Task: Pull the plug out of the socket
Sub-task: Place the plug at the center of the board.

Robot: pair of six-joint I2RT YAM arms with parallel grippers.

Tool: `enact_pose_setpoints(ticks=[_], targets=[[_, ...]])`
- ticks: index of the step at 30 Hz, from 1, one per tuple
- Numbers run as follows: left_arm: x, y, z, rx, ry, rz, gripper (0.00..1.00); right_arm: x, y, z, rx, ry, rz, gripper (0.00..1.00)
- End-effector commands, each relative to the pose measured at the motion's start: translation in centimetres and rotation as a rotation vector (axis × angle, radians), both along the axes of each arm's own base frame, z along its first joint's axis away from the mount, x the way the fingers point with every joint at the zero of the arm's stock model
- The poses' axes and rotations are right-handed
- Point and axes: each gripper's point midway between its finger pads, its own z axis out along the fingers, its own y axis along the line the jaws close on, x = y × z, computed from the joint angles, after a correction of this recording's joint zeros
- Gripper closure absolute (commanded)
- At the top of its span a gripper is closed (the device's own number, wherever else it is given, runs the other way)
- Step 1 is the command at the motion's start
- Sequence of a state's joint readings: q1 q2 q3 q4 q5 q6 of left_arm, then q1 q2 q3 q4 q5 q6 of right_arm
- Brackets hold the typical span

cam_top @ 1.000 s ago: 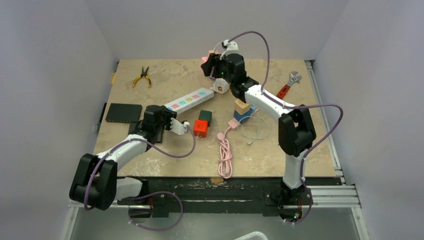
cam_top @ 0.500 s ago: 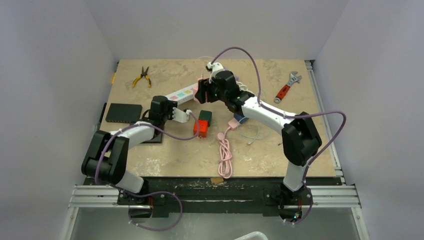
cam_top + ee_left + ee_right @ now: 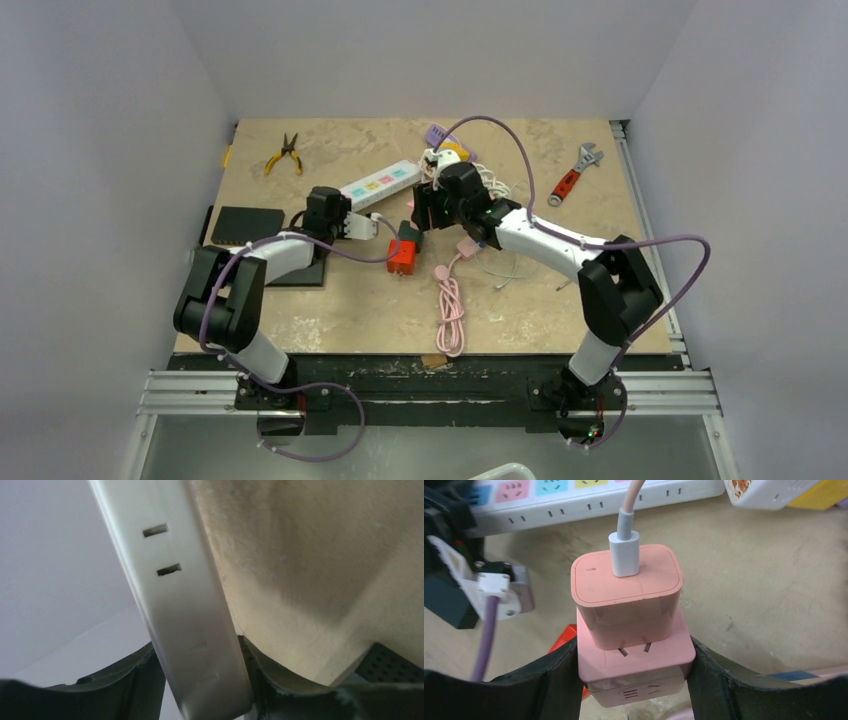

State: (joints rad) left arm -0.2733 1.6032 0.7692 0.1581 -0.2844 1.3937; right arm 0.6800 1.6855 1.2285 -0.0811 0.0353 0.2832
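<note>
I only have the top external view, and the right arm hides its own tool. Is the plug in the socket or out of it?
Observer: Out. The right wrist view shows the pink plug cube, with the pink charger on it, clear of the power strip.
Operator: What is the right tool actually gripping?
Observer: The right tool clamps the cube by its two sides and does not touch the charger.
Operator: Is a cable attached to the charger?
Observer: Yes, a white connector on a pink cable goes into its top face.
Operator: And the left tool?
Observer: In the left wrist view the left tool is closed around the end of the white power strip.
</note>
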Motion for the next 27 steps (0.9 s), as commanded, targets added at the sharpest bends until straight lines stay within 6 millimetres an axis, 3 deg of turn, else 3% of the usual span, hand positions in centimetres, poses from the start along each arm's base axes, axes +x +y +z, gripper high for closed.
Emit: enact_pose_setpoints(ticks=[1, 3, 4, 8, 10, 17, 22, 27], targets=[[-2.3, 1.3, -1.1, -0.015, 0.135, 0.088, 0.4, 1.0, -1.1, -1.6, -0.05, 0.006, -0.077, 1.0], [-3.4, 1.0, -1.0, -0.049, 0.181, 0.083, 0.06, 1.3, -1.4, -2.9, -0.087, 0.026, -0.095, 1.0], [-4.1, 0.8, -1.0, -0.067, 0.211, 0.081, 0.01, 1.5, -1.6, -3.3, -0.098, 0.029, -0.102, 1.0], [-6.7, -0.4, 0.2, -0.179, 0.311, 0.079, 0.0, 1.9, -1.9, -4.3, -0.123, 0.039, -0.13, 1.0], [-7.5, -1.3, 1.7, -0.268, 0.34, 0.084, 0.0, 2.2, -1.9, -5.0, -0.141, 0.047, -0.139, 1.0], [-6.2, -2.0, 8.9, -0.555, 0.295, 0.19, 0.0, 2.7, -1.2, -8.1, -0.2, 0.133, -0.132, 1.0], [-6.1, -2.1, 12.8, -0.747, 0.286, 0.269, 0.0, 1.9, 2.0, -8.6, -0.192, 0.153, -0.048, 1.0], [-6.7, -2.6, 14.7, -0.857, 0.308, 0.308, 0.0, -1.0, 7.0, -9.0, -0.177, 0.181, 0.07, 1.0]])
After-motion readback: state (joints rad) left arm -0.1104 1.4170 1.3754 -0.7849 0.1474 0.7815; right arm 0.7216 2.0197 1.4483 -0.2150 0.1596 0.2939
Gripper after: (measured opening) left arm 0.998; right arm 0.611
